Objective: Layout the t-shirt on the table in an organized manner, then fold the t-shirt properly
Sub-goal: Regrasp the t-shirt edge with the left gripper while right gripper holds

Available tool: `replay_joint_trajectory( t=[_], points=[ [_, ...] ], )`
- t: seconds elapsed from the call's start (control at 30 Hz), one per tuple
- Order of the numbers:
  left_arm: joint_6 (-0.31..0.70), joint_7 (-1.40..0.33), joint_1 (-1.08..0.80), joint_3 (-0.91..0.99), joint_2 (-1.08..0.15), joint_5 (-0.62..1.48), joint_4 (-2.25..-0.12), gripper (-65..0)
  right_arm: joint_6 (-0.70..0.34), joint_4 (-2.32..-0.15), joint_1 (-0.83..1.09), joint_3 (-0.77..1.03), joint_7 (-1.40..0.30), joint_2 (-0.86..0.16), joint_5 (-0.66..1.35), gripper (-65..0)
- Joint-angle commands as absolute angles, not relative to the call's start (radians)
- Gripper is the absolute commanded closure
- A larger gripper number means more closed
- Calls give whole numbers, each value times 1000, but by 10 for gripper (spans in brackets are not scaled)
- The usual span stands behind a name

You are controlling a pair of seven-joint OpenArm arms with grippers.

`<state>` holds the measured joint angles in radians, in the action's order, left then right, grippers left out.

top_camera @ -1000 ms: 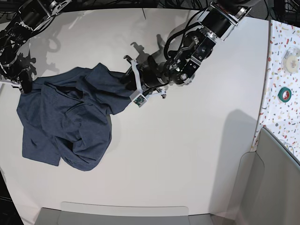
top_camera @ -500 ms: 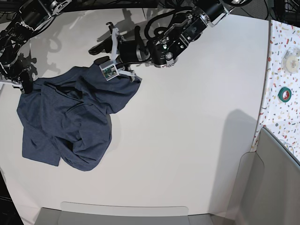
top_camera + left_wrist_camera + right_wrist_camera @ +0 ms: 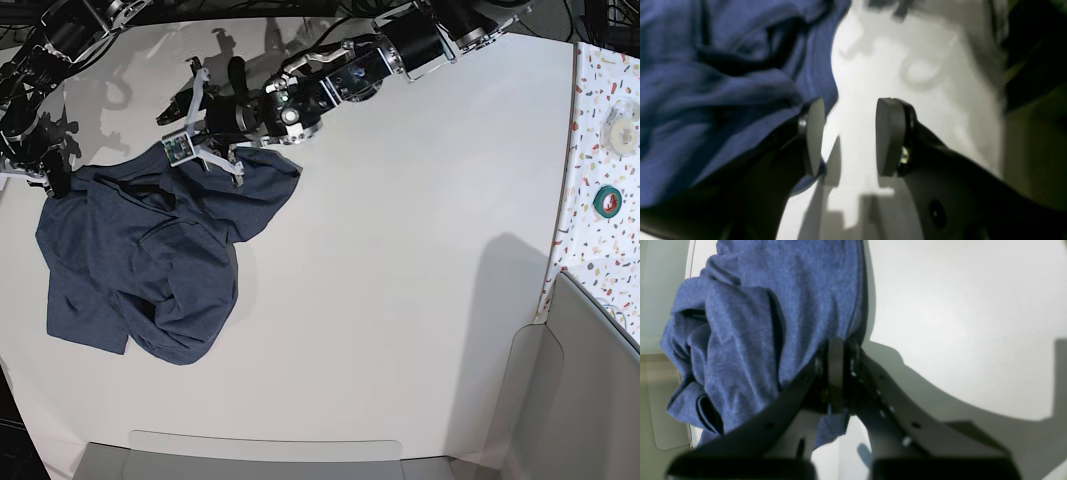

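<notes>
The t-shirt [image 3: 150, 260] lay crumpled on the left part of the table [image 3: 400, 300], bunched into overlapping folds, its fabric plain navy with no lettering showing. The right gripper [image 3: 836, 386] was pinched tight on an edge of the cloth — in its wrist view the jaws met with blue fabric trapped between them, and the rest of the garment hung away to the left in soft ridges. In the base view that arm reached the shirt's upper-left corner [image 3: 55, 185], near the table's edge. The left gripper [image 3: 848, 136] stood with its jaws parted and nothing between them — only bare white tabletop showed in the gap. One of its pads [image 3: 815, 133] hovered well above the shirt, in line with its edge in the wrist view, the other over the table. From above, this arm stretched across the table's top towards the shirt's upper border.
</notes>
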<state>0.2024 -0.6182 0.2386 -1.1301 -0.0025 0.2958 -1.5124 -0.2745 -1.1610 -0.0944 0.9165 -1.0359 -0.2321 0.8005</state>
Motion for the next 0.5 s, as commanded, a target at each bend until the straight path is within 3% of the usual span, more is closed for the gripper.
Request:
replay_joint_trajectory(
  t=[0.0, 0.47],
  points=[
    [200, -579, 254, -1144, 24, 275, -1509, -240, -231, -1142, -73, 914, -1109, -222, 720, 0],
    [199, -538, 245, -1159, 117, -28, -1443, -240, -231, -1142, -71, 914, -1109, -225, 720, 0]
  ],
)
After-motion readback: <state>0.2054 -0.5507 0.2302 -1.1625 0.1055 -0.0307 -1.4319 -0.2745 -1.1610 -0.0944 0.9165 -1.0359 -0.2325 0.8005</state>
